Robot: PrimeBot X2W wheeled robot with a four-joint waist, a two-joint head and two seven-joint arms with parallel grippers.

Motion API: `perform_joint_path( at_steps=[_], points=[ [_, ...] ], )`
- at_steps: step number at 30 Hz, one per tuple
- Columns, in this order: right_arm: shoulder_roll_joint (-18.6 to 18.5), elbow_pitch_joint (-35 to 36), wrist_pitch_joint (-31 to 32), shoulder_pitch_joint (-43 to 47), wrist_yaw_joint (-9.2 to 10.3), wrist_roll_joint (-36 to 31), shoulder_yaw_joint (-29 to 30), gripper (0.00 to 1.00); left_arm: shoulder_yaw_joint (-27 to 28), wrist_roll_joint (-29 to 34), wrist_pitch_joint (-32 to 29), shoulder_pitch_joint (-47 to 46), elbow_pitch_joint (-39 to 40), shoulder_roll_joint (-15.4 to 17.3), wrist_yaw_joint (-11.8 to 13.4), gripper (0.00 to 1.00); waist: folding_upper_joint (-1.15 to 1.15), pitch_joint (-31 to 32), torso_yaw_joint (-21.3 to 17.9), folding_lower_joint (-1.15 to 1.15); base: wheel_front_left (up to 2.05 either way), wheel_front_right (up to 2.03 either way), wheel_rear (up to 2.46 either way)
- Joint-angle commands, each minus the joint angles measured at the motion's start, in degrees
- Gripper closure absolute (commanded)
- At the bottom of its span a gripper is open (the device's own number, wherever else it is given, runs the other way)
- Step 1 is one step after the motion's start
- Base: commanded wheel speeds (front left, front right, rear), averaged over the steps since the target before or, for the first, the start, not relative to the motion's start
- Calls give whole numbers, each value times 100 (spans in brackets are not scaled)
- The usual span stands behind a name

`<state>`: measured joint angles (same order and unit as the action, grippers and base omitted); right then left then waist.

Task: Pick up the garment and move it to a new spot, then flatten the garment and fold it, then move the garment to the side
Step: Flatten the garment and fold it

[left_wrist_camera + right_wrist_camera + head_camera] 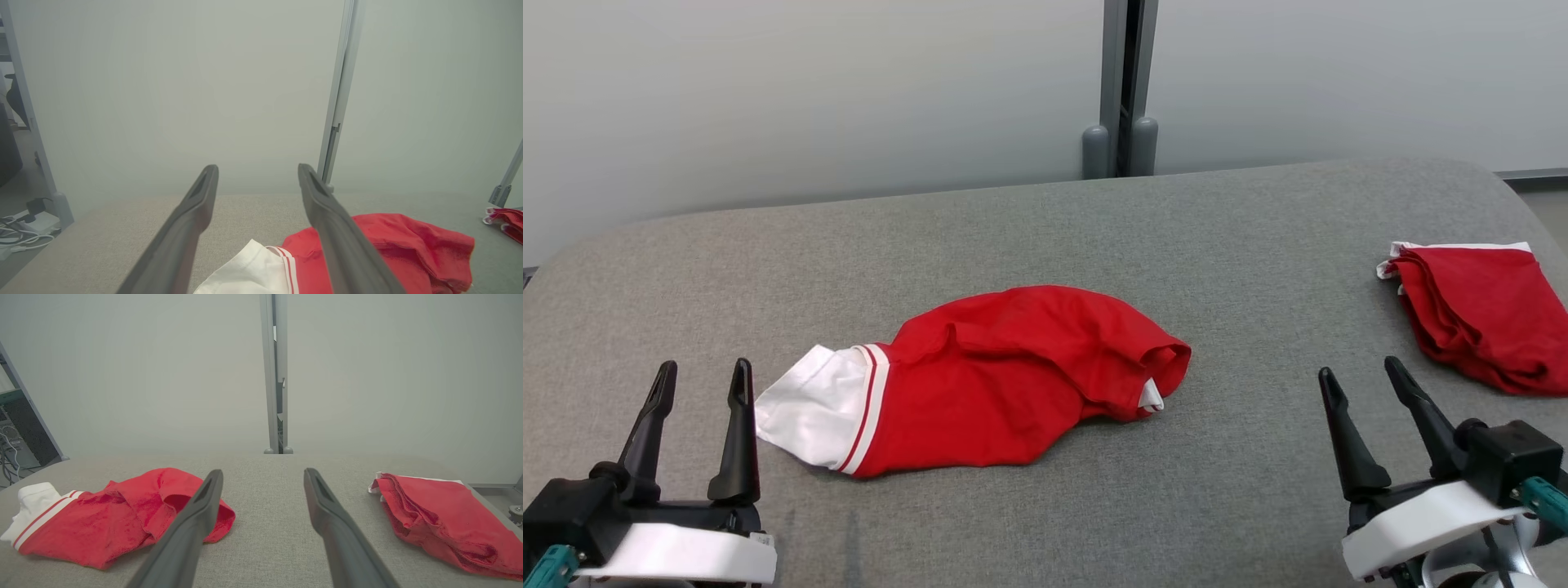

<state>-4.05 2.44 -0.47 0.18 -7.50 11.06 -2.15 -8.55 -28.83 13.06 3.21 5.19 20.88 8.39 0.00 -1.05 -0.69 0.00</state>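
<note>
Garment: you'll find the crumpled red-and-white garment (pixel 1005 376) mid-way across the grey padded table (pixel 1045 220) | Left gripper (pixel 705 367): jaws wide, holding nothing, just beside its white end | Right gripper (pixel 1360 369): jaws wide, holding nothing, apart from it, nearer the folded red garment (pixel 1478 318) on your right.

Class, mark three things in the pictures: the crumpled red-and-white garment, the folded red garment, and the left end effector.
crumpled garment (pixel 1005 384): head view, on its red middle panel.
folded garment (pixel 1482 314): head view, on its top red layer.
left end effector (pixel 705 367): head view, midway between its open fingertips.
</note>
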Motion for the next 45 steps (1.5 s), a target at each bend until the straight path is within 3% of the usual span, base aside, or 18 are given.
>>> perform_joint_path(
  at_steps=[1, 13, 23, 24, 25, 26, 27, 37, 45],
  points=[
    [-83, -46, 54, -80, 2, 16, -74, 0, -14, 20, -16, -123, 21, 26, -13, 0, 0, -63, 64, 0, 0, 0, 0],
    [-572, -1225, 266, -988, 2, 524, -1464, 0, -135, 63, 78, -616, -42, -87, -157, 0, 0, -716, 770, 0, 0, 0, 0],
    [-728, -2310, -23, -1835, 2, 824, -1962, 0, -114, 153, 174, -993, -204, -243, -351, 0, 0, -1027, 1114, 0, 0, 0, 0],
    [-735, -2376, -44, -1889, 2, 862, -2005, 9, -98, 183, 183, -1015, -213, -247, -379, 0, 0, -1031, 1124, 0, 0, 0, 0],
    [-744, -2429, -84, -1939, 2, 914, -2043, 63, -79, 186, 189, -1034, -227, -263, -392, 0, 0, -1032, 1130, 0, 0, 0, 0],
    [-759, -2460, -99, -1981, 2, 965, -2071, 85, -58, 207, 191, -1047, -242, -270, -412, 0, 0, -1031, 1133, 0, 0, 0, 0],
    [-779, -2466, -118, -2003, 2, 1008, -2103, 100, -36, 223, 195, -1061, -254, -277, -429, 0, 0, -1025, 1130, 0, 0, 0, 0],
    [-1123, -1570, 234, -1949, 1, 1620, -2441, 100, 219, 370, 198, -935, -246, -355, -493, 0, 0, -901, 822, 0, 0, 0, 0],
    [-1443, -15, 1254, -1705, 2, 3081, -1785, 100, 366, 461, 200, -870, -234, -429, -566, 0, 0, -911, 581, 0, 0, 0, 0]
  ],
)
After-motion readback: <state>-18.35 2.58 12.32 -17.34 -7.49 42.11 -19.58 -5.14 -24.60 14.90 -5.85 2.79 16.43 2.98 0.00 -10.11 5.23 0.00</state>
